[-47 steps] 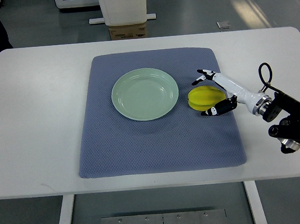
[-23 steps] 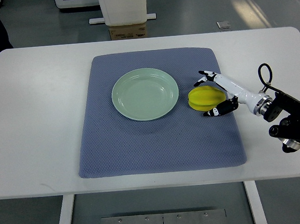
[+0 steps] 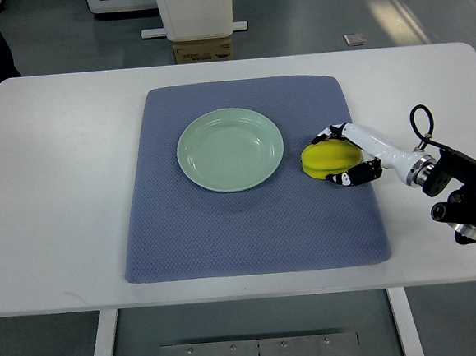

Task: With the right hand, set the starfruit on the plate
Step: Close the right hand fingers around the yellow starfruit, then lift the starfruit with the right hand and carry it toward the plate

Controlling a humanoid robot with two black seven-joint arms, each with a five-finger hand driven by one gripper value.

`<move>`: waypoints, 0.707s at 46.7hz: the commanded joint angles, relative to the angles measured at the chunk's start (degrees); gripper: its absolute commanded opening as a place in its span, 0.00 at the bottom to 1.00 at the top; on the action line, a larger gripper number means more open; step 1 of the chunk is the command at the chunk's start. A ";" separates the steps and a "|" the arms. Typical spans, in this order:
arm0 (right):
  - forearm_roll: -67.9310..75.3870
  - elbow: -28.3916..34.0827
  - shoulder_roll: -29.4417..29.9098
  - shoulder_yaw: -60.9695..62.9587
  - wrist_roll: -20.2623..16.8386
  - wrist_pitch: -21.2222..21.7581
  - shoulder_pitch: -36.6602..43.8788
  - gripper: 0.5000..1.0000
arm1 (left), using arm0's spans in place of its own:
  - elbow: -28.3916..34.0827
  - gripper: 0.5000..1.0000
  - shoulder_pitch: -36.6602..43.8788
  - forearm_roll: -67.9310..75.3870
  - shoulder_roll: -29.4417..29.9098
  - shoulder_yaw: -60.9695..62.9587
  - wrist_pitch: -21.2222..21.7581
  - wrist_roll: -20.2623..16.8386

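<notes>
So the right hand (image 3: 345, 153) has its fingers curled around the yellow starfruit (image 3: 325, 158), which sits on the blue mat (image 3: 225, 228) just right of the empty green plate (image 3: 230, 150). White bench (image 3: 58, 200) underneath it all.

plate (image 3: 230, 150) on mat (image 3: 255, 226) | starfruit (image 3: 327, 156) right (just beside)

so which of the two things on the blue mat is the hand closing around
The yellow starfruit, right of the pale green round plate; the right hand curls around it, while the plate sits untouched.
</notes>
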 commanded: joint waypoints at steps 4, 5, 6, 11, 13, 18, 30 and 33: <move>0.13 -0.07 0.00 -0.30 -0.01 -0.01 0.40 0.00 | 0.00 1.00 0.00 0.00 0.00 0.01 -0.04 -0.01; 0.13 -0.07 0.00 -0.30 -0.01 -0.01 0.57 0.00 | 0.00 1.00 0.00 0.00 0.00 0.01 0.05 -0.01; 0.13 -0.07 0.00 -0.30 -0.10 -0.01 0.66 0.00 | 0.00 1.00 0.00 0.00 0.00 0.01 -0.04 -0.01; 0.57 -0.07 0.00 -0.30 -0.27 -0.01 0.66 0.00 | 0.00 1.00 0.00 0.00 0.00 -0.07 0.05 -0.01; 0.57 -0.07 0.00 -0.21 -0.45 -0.01 0.75 0.00 | 0.00 1.00 0.00 0.00 0.00 0.01 -0.04 -0.01; 0.75 -0.07 0.00 -0.30 -0.63 0.08 0.75 0.00 | 0.00 1.00 0.00 0.00 0.00 0.01 0.05 -0.01; 1.01 -0.07 -0.17 -0.12 -0.27 0.17 1.45 0.00 | 0.00 1.00 0.00 0.00 0.00 0.01 -0.04 -0.01; 1.10 -0.07 -0.35 -0.03 -0.27 0.17 2.33 0.00 | 0.00 1.00 0.00 0.00 0.00 0.01 0.05 -0.01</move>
